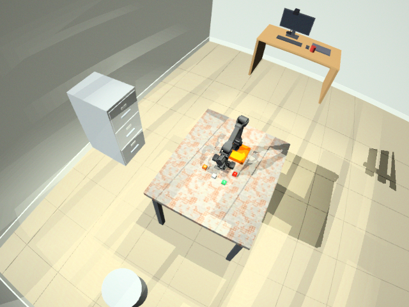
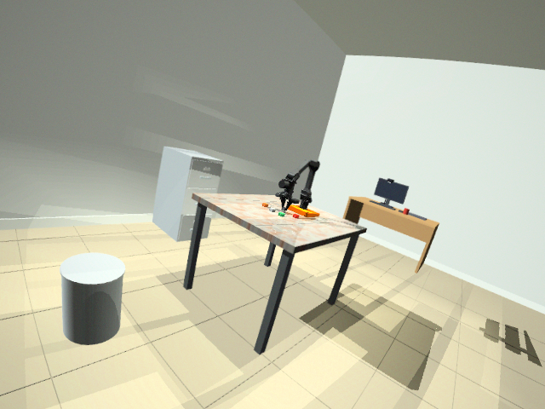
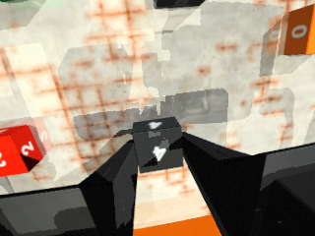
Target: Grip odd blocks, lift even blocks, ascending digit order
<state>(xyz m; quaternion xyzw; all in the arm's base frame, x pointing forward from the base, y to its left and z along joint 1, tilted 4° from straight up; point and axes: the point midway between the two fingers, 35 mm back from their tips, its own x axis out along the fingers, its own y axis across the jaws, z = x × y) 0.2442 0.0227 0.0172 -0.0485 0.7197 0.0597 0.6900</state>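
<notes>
Seen from above, the arm (image 1: pixel 236 132) bends down over the tabletop (image 1: pixel 204 201), its hand (image 1: pixel 220 162) low among the small blocks: orange block (image 1: pixel 204 167) just to one side, white block (image 1: pixel 213 175), green block (image 1: pixel 223 181) and red block (image 1: pixel 234 173) near it in front. An orange tray (image 1: pixel 241 155) lies close behind the hand.

From the side, the hand (image 2: pixel 283 203) points down at the tabletop (image 2: pixel 307 238), the green block (image 2: pixel 281 214) and red block (image 2: pixel 295 216) just in front of it.

At the wrist, both fingers press the sides of a dark block (image 3: pixel 158 145) marked 4, which the hand (image 3: pixel 158 154) is grasping; whether it rests on the surface cannot be told. The red block (image 3: pixel 22 149) marked 2 lies apart on one side, the orange block (image 3: pixel 297 33) marked 0 farther off on the other.
</notes>
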